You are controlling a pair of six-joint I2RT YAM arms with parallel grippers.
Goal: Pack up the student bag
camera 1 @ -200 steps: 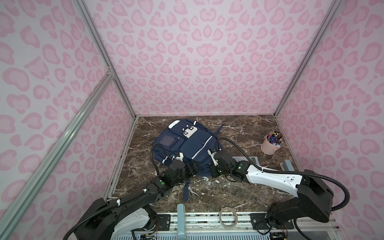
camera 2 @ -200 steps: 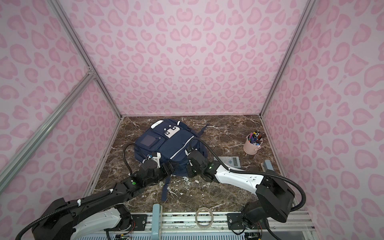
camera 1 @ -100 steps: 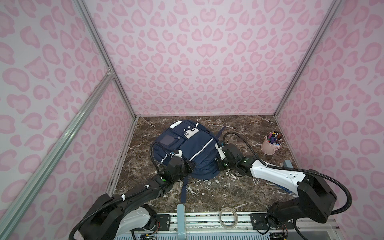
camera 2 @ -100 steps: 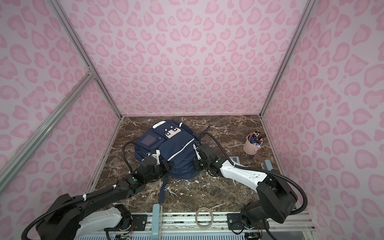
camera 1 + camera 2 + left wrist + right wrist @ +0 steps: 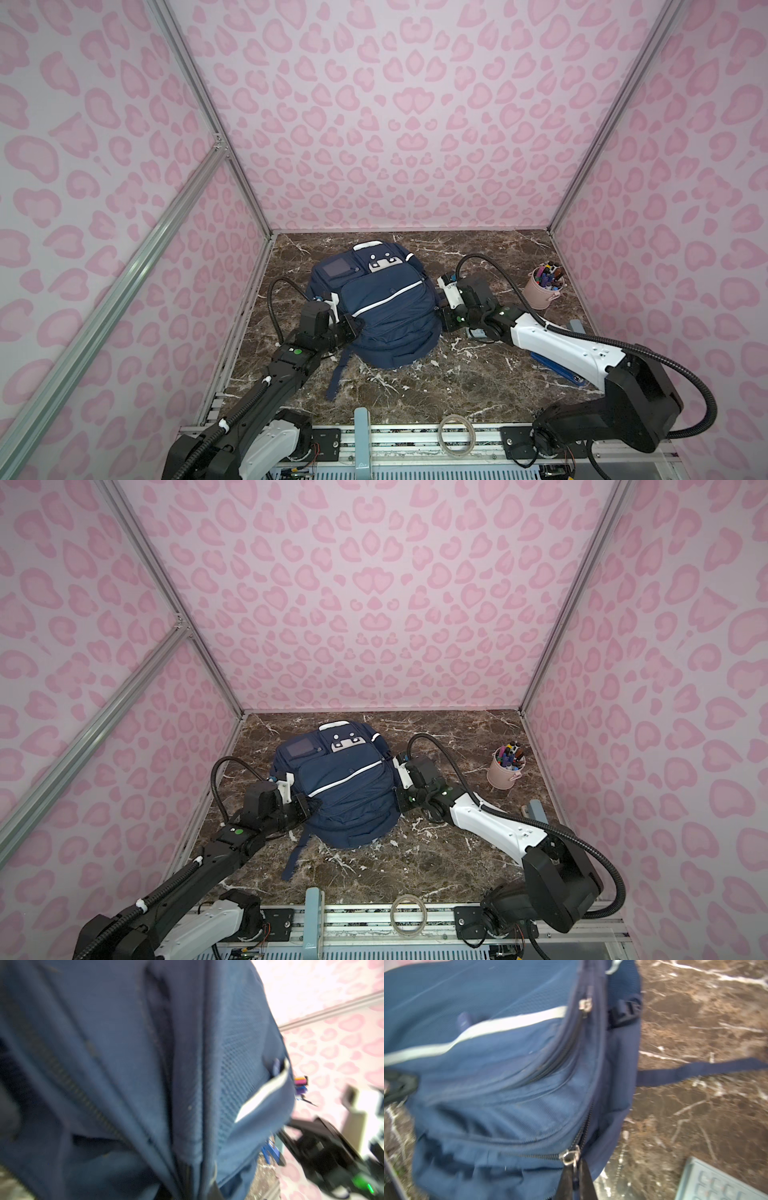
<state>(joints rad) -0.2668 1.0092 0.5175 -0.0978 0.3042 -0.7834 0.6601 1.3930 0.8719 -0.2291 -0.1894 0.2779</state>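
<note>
Zipper pull (image 5: 569, 1156) sits clamped in our right jaws, right of the student bag (image 5: 384, 316); left jaws pinch its fabric opposite.

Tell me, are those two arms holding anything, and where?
Right tool pinches the student bag's zipper pull; left tool seems to pinch its side fabric.

bare marble table (image 5: 415, 386) lies in front of the student bag (image 5: 386, 316); pen cup (image 5: 542, 291) stands far right.
</note>
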